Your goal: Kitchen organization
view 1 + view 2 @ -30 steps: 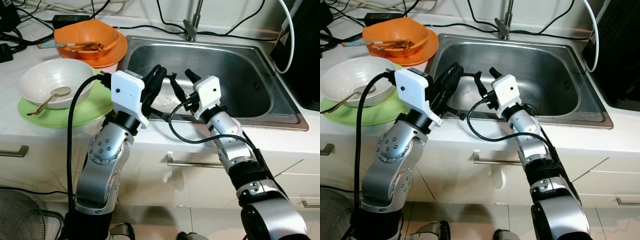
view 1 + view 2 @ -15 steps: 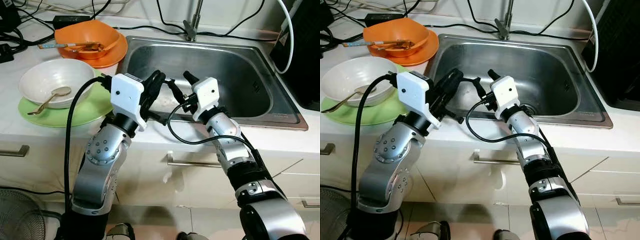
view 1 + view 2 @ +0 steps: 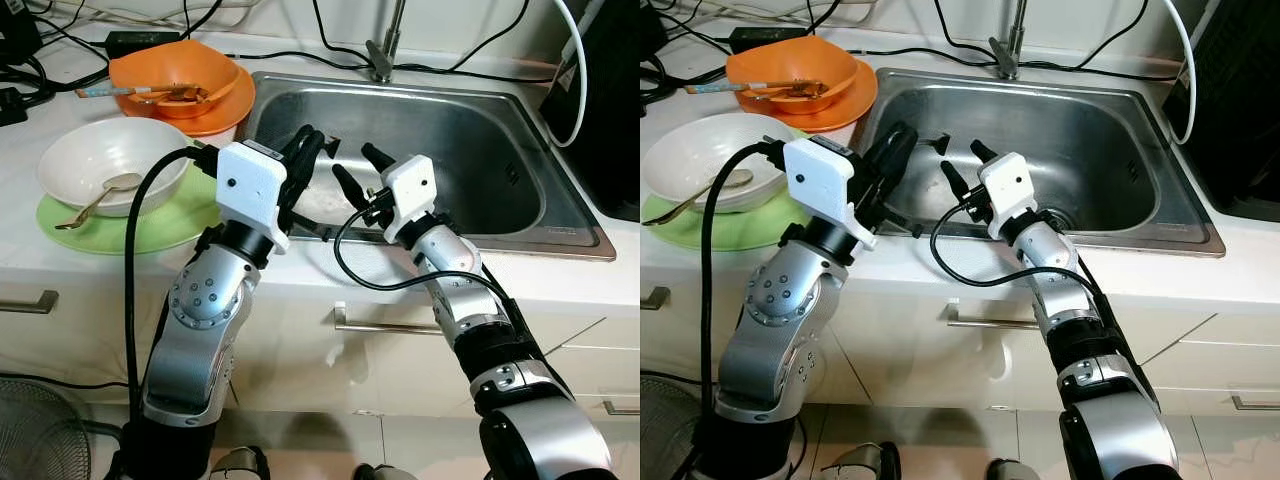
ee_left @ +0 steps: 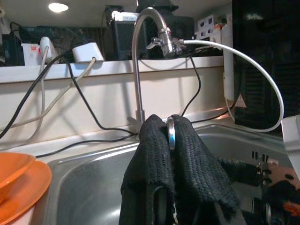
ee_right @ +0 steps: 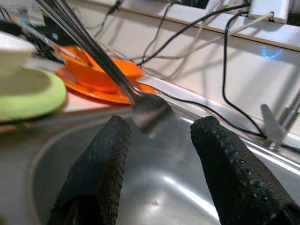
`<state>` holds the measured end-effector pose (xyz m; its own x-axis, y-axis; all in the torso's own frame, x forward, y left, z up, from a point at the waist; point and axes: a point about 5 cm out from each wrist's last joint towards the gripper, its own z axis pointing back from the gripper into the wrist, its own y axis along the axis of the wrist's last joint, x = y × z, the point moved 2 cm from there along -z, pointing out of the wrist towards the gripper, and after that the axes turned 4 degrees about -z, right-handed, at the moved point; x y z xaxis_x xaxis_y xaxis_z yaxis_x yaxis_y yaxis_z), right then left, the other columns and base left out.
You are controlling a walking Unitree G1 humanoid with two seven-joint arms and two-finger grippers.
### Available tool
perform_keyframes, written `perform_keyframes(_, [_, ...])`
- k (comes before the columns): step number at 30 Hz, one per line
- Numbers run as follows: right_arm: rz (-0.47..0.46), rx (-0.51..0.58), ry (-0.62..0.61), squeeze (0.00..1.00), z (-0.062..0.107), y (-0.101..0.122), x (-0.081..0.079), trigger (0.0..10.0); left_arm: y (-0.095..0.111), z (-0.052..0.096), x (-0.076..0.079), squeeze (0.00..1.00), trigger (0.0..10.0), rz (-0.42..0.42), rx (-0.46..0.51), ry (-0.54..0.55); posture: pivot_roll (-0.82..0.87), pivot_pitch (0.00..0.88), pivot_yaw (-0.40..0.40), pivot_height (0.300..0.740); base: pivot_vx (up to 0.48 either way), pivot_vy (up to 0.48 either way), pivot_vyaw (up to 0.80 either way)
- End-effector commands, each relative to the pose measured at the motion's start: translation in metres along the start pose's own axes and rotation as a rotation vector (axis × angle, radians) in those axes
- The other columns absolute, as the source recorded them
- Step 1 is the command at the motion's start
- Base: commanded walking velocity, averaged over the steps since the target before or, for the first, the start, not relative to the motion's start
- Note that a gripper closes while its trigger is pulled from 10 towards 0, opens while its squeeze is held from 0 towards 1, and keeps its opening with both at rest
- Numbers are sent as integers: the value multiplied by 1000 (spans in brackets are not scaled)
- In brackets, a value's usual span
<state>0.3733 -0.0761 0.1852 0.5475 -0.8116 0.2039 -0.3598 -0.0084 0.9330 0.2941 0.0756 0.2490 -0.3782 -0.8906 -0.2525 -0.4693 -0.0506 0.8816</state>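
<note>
- Left end effector (image 3: 308, 150): you are pinching a metal fork (image 5: 145, 111) over the sink (image 3: 520, 190).
- Right end effector (image 3: 352, 170): fingers are standing apart, empty, beside it.
- Outstanding: white bowl (image 3: 105, 160) and orange bowl (image 3: 175, 75) are still waiting on the tabletop (image 3: 60, 250).

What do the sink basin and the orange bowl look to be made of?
Rectangular sink basin: brushed stainless steel, going by its grey sheen and soft reflections. Orange bowl: smooth and glossy, probably plastic or melamine, though glazed ceramic can't be ruled out.
</note>
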Motion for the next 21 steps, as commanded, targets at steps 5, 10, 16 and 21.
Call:
perform_keyframes(5, [-53,35,47,0,-1,7,-7,10000,4,-6,7,0,10000,19,24,-31,-2,93,-23,740,0,0,0])
perform_keyframes(10, [-62,44,45,0,-3,9,-8,10000,3,-6,11,0,10000,44,19,-58,-2,94,-22,740,0,0,0])
perform_keyframes(16, [-76,50,48,0,-4,12,-9,10000,1,-6,18,0,10000,67,-2,-99,-2,96,-20,740,0,0,0])
perform_keyframes(21, [-77,55,44,0,-5,14,-10,10000,-4,-4,27,0,10000,100,-29,-154,-3,96,-18,740,0,0,0])
